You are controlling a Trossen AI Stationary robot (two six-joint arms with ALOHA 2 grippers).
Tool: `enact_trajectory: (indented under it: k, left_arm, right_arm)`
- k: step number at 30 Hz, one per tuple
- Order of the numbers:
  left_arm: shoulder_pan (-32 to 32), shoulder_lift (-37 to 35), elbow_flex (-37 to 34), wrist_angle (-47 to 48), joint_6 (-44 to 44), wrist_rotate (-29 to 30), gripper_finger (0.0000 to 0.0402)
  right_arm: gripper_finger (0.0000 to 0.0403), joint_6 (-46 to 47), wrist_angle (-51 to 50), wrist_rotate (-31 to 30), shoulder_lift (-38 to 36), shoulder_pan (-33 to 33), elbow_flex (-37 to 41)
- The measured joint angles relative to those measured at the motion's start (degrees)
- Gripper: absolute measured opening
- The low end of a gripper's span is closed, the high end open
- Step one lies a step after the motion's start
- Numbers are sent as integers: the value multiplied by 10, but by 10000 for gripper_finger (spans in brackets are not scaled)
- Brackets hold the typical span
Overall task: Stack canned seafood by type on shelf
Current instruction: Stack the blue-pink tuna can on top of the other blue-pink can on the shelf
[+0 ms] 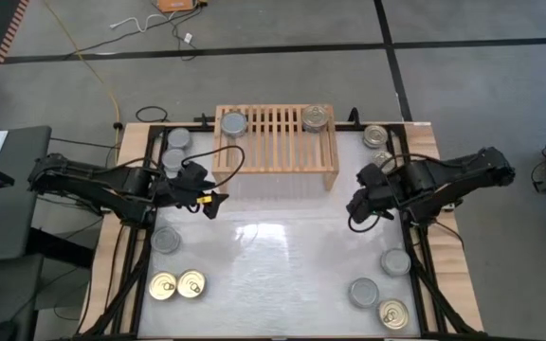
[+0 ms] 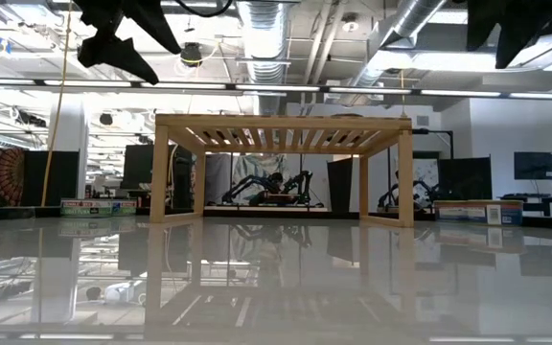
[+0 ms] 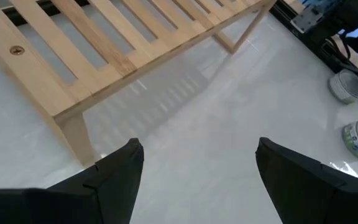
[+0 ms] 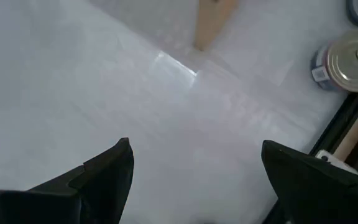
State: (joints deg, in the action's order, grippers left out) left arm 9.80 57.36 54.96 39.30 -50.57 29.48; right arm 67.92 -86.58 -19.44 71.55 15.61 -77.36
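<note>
The light-wood shelf (image 1: 275, 140) stands at the table's far middle. On its slatted top sit a silver-topped tin (image 1: 233, 123) at the left end and a gold-topped tin (image 1: 317, 117) at the right end. More tins lie on the table: two silver ones (image 1: 175, 149) by the shelf's left side, one silver (image 1: 166, 239) and two gold (image 1: 176, 284) at the near left, two (image 1: 379, 147) at the far right, and three (image 1: 383, 289) at the near right. My left gripper (image 1: 211, 202) (image 3: 197, 168) and my right gripper (image 1: 356, 208) (image 4: 194, 168) hover open over bare table in front of the shelf, each holding nothing.
Black rails (image 1: 415, 237) and wooden edge planks (image 1: 448, 256) run along both table sides. The white tabletop (image 1: 273, 256) between the grippers is bare. The shelf's legs (image 2: 161, 172) leave a gap under its top.
</note>
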Motion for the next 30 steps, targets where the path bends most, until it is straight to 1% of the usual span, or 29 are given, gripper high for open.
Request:
enact_trajectory:
  k: [5,8,12,16,19,21,25,30]
  left_arm:
    - [0,0,0,11,-1,0,297]
    - [0,0,0,12,-11,0,297]
    - [0,0,0,12,-15,-7,297]
    - [0,0,0,12,-39,-9,297]
    - [0,0,0,12,-50,-9,297]
    - [0,0,0,12,-53,-9,297]
    - [0,0,0,11,-54,-9,297]
    - [0,0,0,12,-76,-9,297]
  right_arm:
    - [372,27,-10,-2,0,-1,0]
    - [372,77,-33,-2,0,-8,0]
    - [372,132,-34,-3,0,-12,2]
    - [372,155,-35,-14,0,-37,30]
    - [372,157,-33,-19,-2,-78,64]
    - [372,136,-21,-20,-6,-116,84]
    - [368,64,6,-20,-15,-207,112]
    - [349,-27,58,-32,-51,-334,140]
